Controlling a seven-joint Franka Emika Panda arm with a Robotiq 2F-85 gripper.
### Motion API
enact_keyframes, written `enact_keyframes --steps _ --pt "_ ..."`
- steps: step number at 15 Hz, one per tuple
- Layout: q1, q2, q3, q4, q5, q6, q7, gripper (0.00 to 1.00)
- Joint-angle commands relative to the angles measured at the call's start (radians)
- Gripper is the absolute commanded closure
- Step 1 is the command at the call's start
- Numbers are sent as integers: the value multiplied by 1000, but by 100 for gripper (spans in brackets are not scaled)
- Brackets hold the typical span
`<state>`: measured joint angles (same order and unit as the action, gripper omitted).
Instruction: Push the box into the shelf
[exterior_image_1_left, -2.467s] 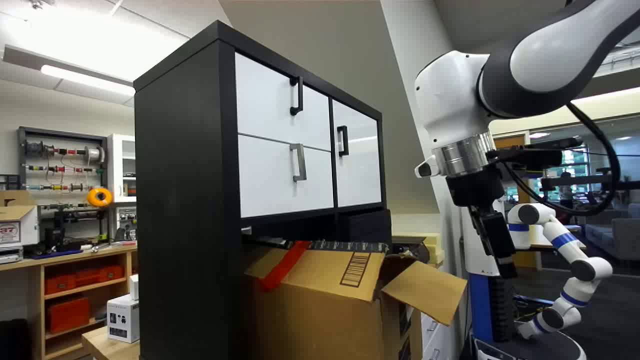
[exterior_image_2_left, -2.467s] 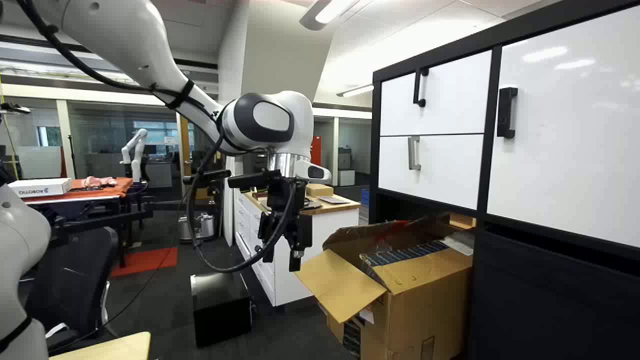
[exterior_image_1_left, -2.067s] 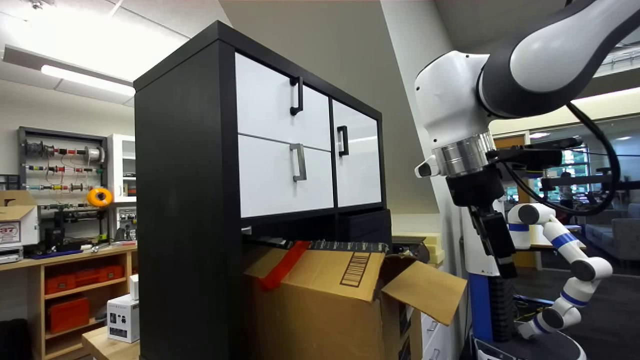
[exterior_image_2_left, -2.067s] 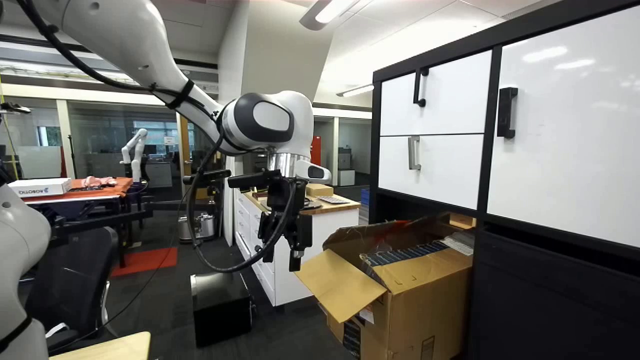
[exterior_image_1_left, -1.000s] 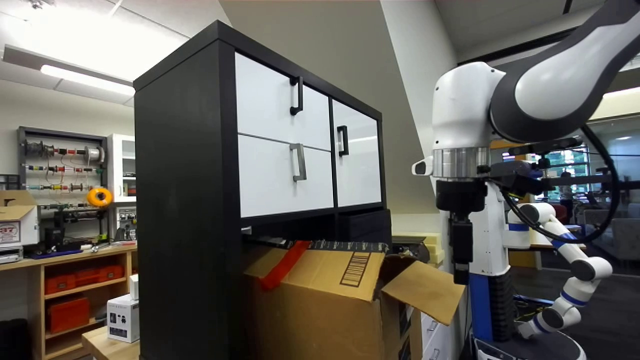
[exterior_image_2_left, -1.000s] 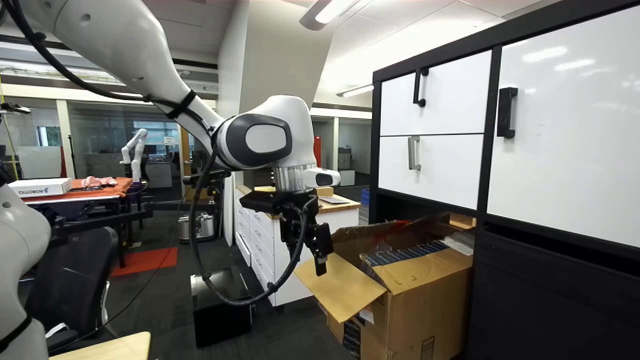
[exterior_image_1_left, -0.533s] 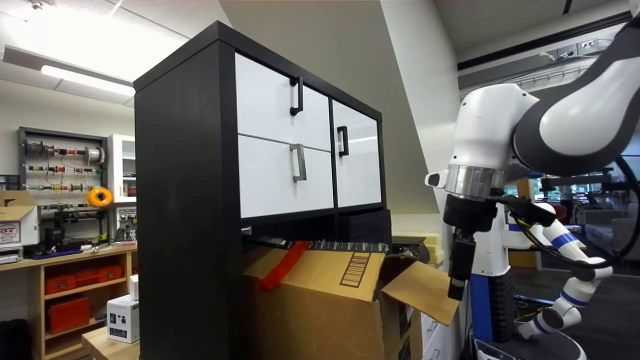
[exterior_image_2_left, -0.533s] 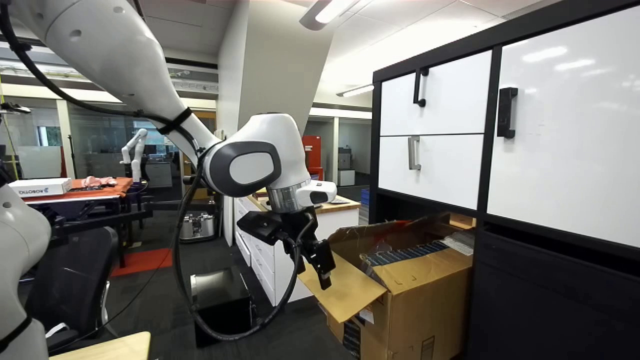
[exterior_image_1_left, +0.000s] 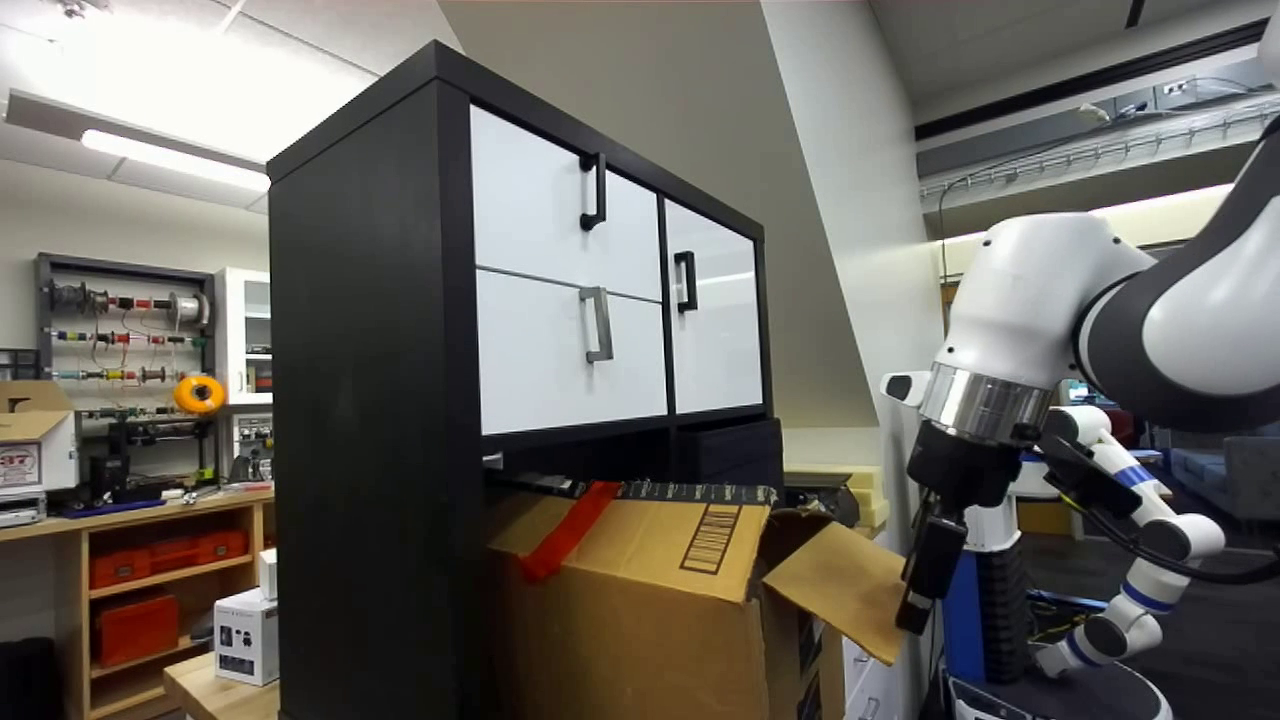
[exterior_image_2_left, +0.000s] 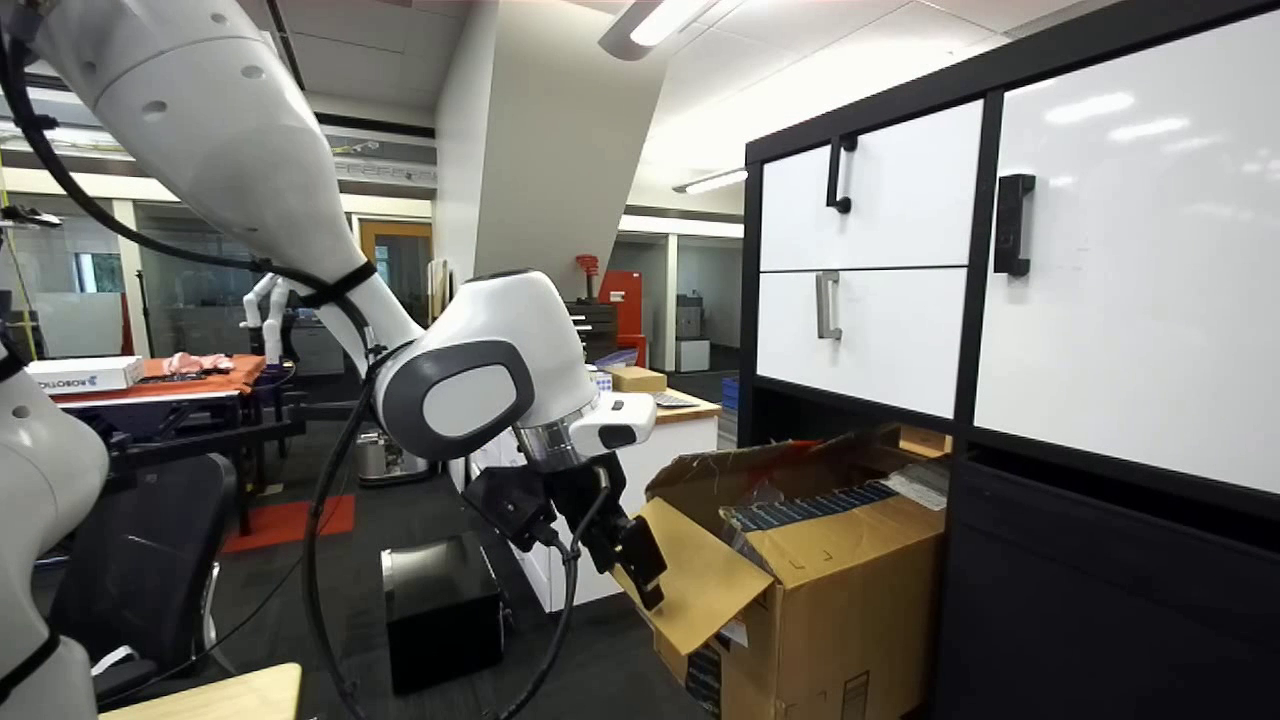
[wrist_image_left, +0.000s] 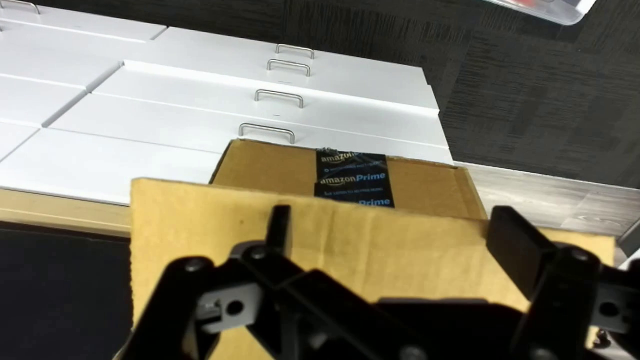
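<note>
Left of centre in an exterior view, black shelf with white drawers up top and a dark lower compartment underneath. White arm on the right, wrist end angled down. Brown box sits partly inside that compartment, rest sticking out from under the drawers. Its flap on the arm side slants outward and down. Gripper tilted at that flap, released: jaws wide apart, flap showing behind both in the wrist view. Red strip on the box top, left part. Fingertips at the flap's outer edge; can't tell whether touching or just beside.
</note>
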<state>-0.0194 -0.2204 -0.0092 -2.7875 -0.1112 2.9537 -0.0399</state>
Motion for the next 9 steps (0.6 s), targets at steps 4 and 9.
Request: enact_keyframes --steps 4,9 --pt "-38 111 14 1 -16 152 49 33" --pt "-16 176 14 16 4 240 46 66"
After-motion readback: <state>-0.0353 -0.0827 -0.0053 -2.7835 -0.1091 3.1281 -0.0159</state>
